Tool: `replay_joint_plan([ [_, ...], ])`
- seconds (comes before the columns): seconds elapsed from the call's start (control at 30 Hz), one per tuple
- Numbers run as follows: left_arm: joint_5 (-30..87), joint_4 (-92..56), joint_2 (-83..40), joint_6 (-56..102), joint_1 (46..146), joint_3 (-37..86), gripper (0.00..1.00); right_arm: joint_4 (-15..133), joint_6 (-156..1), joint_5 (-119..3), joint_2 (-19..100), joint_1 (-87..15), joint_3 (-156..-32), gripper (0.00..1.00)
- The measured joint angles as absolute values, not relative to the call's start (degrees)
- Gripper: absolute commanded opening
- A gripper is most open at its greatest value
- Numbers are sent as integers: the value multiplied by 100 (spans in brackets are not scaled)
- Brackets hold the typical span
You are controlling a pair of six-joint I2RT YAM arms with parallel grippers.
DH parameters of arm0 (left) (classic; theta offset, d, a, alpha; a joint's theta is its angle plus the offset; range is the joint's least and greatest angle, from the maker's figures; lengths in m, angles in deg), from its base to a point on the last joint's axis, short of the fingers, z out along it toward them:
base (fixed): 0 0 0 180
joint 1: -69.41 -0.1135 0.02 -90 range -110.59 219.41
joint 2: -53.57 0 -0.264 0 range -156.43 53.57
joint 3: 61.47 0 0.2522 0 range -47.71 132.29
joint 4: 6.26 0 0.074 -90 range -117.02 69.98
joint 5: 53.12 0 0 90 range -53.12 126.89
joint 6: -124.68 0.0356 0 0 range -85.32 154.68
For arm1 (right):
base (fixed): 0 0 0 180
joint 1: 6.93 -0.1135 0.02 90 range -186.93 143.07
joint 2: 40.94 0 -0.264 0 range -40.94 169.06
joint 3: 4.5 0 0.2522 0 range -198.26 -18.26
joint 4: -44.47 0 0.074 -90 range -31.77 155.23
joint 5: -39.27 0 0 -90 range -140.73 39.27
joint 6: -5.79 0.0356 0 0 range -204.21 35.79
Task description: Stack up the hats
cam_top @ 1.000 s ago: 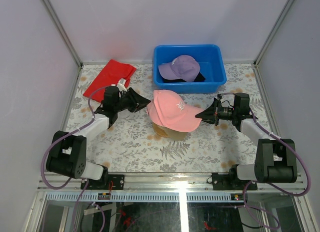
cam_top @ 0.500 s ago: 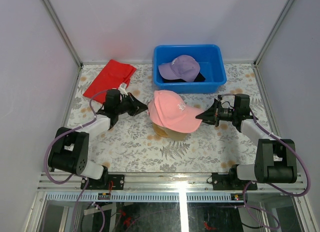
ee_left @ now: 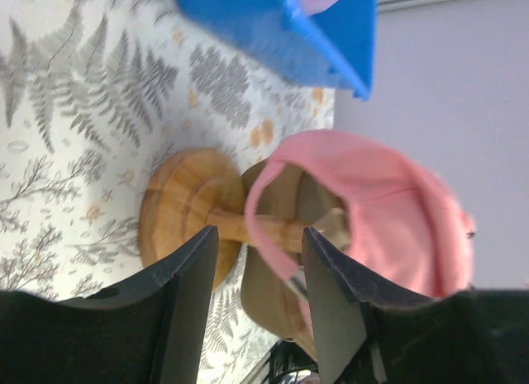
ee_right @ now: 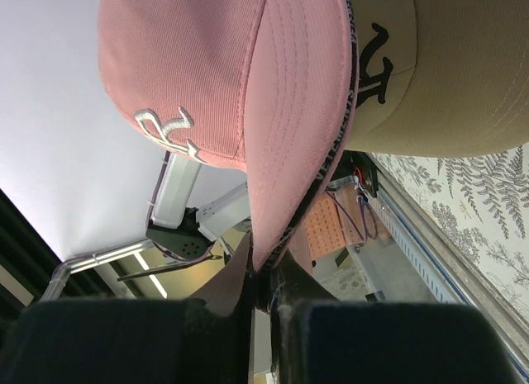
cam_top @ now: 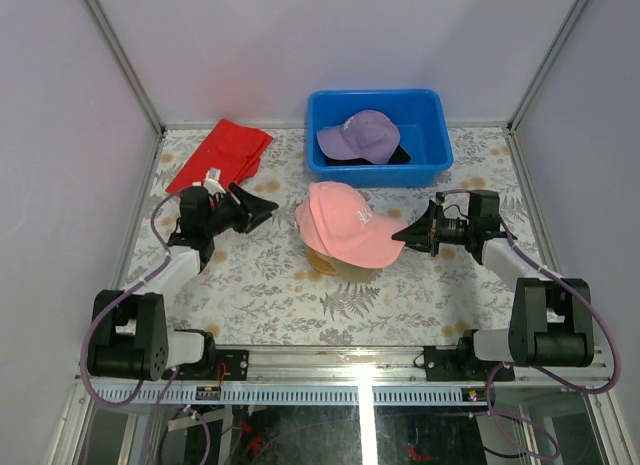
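The left fingers [cam_top: 255, 207] stand partly open and hold nothing. They point across the patterned surface [cam_top: 260, 295] toward the pink hat [cam_top: 345, 220] but stay clear of it, with bare surface between. In the left wrist view the 2 dark fingers [ee_left: 186, 310] frame an empty gap. Beyond that gap are the round base of the wooden stand [ee_left: 186, 210], the underside of the pink hat [ee_left: 380, 210] and a corner of the blue bin [ee_left: 281, 29].

The right fingers [cam_top: 408, 233] are closed on the tip of the pink hat's brim, at the hat's right side. The right wrist view shows this close up: the fingers [ee_right: 289, 326] pinch the edge of the pink brim [ee_right: 297, 111], and the brim runs straight up from between them.

The pink hat sits on top of the tan hat [ee_right: 446, 70], its crown covering most of the tan one. Both rest on the wooden stand near the middle of the surface. From above, only the front edge of the tan hat [cam_top: 340, 268] shows below the pink one.

The other 2 hats are in the blue bin [cam_top: 325, 135] at the far side of the surface. The purple hat [cam_top: 360, 135] lies on the black hat [cam_top: 398, 156], of which only a sliver shows. A folded red cloth [cam_top: 220, 155] lies at the far left, just beyond the left fingers.
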State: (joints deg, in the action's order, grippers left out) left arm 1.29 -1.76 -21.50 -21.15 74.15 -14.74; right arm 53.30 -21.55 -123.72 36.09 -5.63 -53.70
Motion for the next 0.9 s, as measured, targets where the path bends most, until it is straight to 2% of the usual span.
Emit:
replay_joint_plan([
  [0.13,-59,-158,-1879,-2194,7213,-1135,50,5431,-2236,-12374,3642,-563,-5411,0],
  [0.33,-441,242,-2231,-2489,7244,-724,49,5542,-2321,-12376,3679,-563,-5464,0],
  [0.9,-662,100,-2996,-2554,7933,-504,50,5673,-2435,-12376,3701,-563,-5519,0],
])
